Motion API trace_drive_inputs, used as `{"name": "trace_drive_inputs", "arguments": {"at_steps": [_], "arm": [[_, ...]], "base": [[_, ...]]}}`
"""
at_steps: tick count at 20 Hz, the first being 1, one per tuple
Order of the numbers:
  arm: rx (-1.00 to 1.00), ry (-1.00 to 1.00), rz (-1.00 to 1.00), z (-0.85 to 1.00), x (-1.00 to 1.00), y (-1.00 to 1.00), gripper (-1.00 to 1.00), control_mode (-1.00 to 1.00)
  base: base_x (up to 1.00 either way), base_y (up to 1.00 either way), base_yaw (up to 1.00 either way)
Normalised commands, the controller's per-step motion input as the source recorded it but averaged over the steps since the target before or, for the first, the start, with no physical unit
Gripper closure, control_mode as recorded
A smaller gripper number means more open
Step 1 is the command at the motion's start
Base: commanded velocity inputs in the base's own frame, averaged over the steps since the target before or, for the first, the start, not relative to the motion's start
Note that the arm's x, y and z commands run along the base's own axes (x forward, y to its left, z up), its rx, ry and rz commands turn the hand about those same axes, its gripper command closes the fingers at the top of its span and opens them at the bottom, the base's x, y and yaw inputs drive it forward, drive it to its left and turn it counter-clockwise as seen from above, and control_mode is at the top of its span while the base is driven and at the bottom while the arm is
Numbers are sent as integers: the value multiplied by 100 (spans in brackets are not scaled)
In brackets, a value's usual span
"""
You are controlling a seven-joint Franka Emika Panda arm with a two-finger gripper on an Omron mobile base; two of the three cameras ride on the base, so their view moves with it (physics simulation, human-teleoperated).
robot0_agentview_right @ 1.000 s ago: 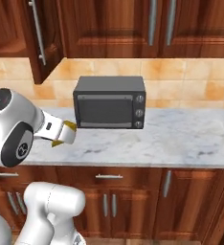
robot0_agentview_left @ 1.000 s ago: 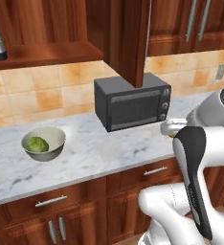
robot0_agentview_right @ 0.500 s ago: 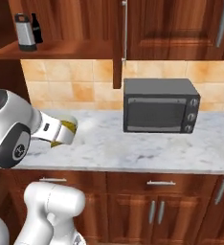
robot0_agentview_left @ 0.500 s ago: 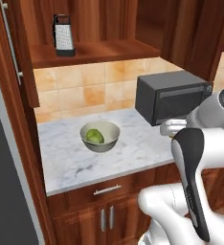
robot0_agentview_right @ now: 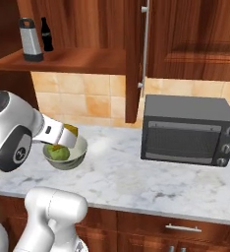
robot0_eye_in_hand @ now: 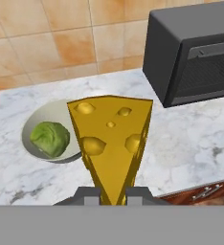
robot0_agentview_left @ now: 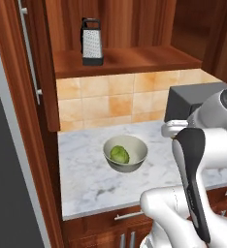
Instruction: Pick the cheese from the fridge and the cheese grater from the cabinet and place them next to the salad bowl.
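Observation:
In the hand view my gripper is shut on the cheese, a yellow holed wedge, held above the marble counter. The salad bowl lies just left of the wedge there. From the right base view the cheese hangs over the bowl's far rim, with the gripper at the end of the white arm. The bowl stands mid-counter in the left base view. The cheese grater stands upright on the open cabinet shelf. The fridge borders the left edge.
A dark toaster oven sits on the counter right of the bowl. A slim cola bottle stands behind the grater. The open cabinet door with its bar handle hangs beside the oven. Bare marble lies between bowl and oven.
The whole picture has shifted: the base has driven left, so bowl, grater and shelf now sit nearer the middle. The gripper still holds the cheese.

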Motion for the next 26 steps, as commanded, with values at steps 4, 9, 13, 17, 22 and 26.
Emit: {"name": "trace_drive_inputs", "arguments": {"at_steps": [4, 9, 13, 17, 22, 26], "arm": [[0, 0, 0, 0, 0, 0, 100, 100], [0, 0, 0, 0, 0, 0, 100, 100], [0, 0, 0, 0, 0, 0, 100, 100], [-1, 4, 0, 3, 5, 0, 100, -100], [-13, 45, -1, 29, 38, 0, 100, -100], [-12, 47, -2, 4, 54, -1, 100, -100]], "base": [[0, -10, 0], [0, 0, 0], [0, 0, 0], [0, 0, 0], [0, 0, 0], [0, 0, 0]]}}
